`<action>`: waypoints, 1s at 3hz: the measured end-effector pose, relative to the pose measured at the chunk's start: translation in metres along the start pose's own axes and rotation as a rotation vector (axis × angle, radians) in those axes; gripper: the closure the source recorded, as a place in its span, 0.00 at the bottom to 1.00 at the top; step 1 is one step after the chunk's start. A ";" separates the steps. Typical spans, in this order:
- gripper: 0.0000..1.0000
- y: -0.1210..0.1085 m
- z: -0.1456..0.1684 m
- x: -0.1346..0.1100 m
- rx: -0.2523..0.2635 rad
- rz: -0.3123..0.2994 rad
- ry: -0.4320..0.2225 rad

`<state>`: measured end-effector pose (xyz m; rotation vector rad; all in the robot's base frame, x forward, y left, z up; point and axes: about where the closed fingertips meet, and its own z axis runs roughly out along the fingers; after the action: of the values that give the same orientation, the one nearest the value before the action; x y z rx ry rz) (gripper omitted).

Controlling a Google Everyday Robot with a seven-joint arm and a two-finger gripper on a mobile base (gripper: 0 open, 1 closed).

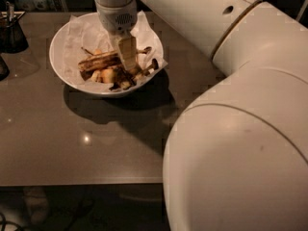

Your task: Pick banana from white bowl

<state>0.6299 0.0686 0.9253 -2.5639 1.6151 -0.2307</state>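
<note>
With gripper [127,57] down inside white bowl [57,61], sat at right end of banana [98,61], stretched leftward from it over crumpled paper [79,32] beside stubby fruit pieces [108,75]; could not tell grip wide or closed.

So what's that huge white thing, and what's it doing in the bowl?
That's a robot's arm, seen so close that it looks huge. There's one picture, looking down at a table; where the camera sits isn't known. On the table is a white bowl lined with paper. It holds a brown-spotted banana and short fruit pieces. The arm's end, the gripper, is down in the bowl, right at the banana. I can't tell if it holds the banana. A dark container stands at the left edge.
</note>
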 end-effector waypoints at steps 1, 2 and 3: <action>0.61 -0.001 0.003 0.001 -0.004 0.005 0.006; 0.84 0.001 0.004 0.003 -0.009 0.012 0.007; 1.00 0.002 0.000 0.007 -0.008 0.031 0.005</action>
<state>0.6308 0.0612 0.9251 -2.5440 1.6599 -0.2291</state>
